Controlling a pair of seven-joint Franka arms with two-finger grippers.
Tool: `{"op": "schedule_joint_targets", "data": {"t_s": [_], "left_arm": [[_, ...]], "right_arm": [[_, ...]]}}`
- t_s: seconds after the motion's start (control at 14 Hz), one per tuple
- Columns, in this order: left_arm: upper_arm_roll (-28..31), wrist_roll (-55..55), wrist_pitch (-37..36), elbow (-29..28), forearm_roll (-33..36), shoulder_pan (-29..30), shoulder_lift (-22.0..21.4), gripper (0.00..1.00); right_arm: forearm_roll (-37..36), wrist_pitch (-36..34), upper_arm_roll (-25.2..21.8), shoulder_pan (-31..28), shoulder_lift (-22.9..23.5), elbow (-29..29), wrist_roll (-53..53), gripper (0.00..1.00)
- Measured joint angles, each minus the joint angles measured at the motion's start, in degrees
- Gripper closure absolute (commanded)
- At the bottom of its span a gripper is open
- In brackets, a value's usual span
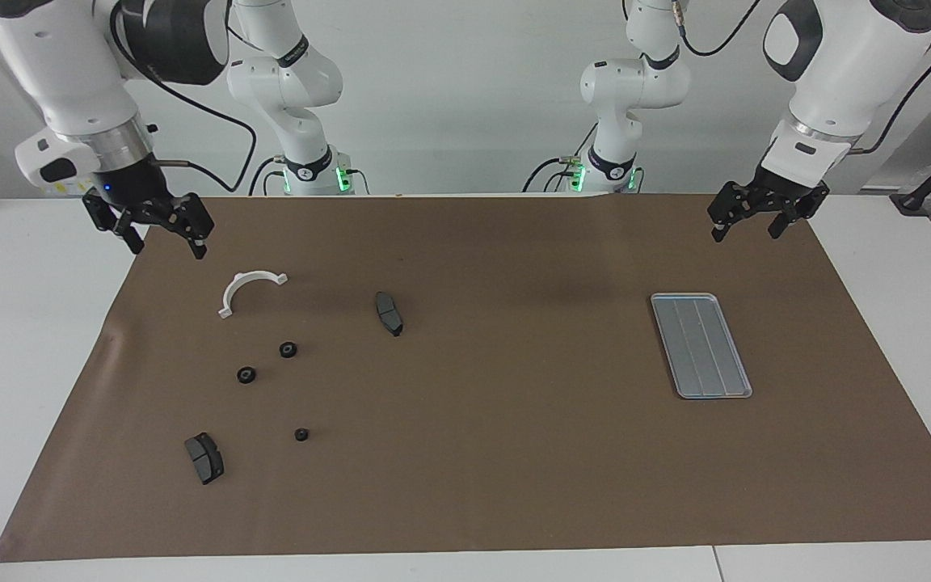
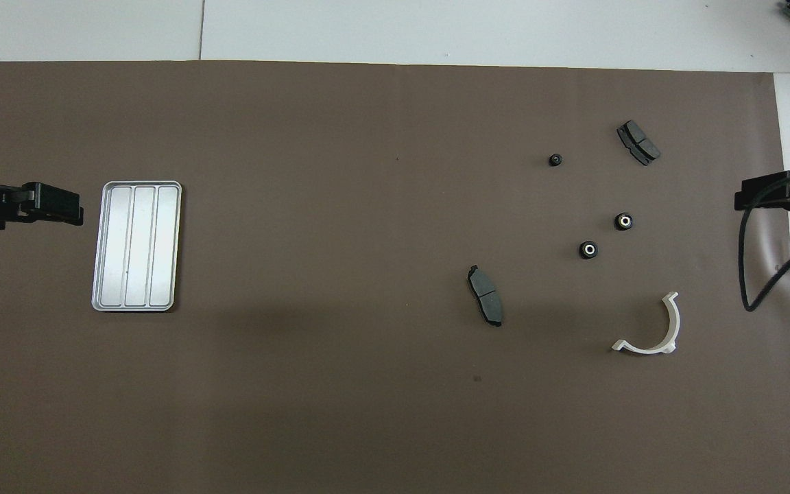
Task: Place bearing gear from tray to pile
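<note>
Tray bare — both views agree.

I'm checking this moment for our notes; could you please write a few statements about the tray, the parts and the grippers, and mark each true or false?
1. The tray has a bearing gear in it. False: it holds nothing.
2. Three small round black parts lie on the mat, among them one near the white half-ring bracket. True.
3. The right gripper holds a brake pad. False: it is open and holds nothing.
4. The left gripper is open, in the air near the tray. True.
5. Two dark brake pads lie stacked. False: they lie apart.
</note>
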Motion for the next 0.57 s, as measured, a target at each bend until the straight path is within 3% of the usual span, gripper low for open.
{"op": "schedule_joint_targets", "data": {"t_s": [0.57], "left_arm": [[0.0, 0.0, 0.0, 0.0, 0.0, 0.0, 0.0, 0.0]], "right_arm": [[-0.1, -2.1, 0.4, 0.1, -2.3, -2.1, -0.1, 0.0]]}}
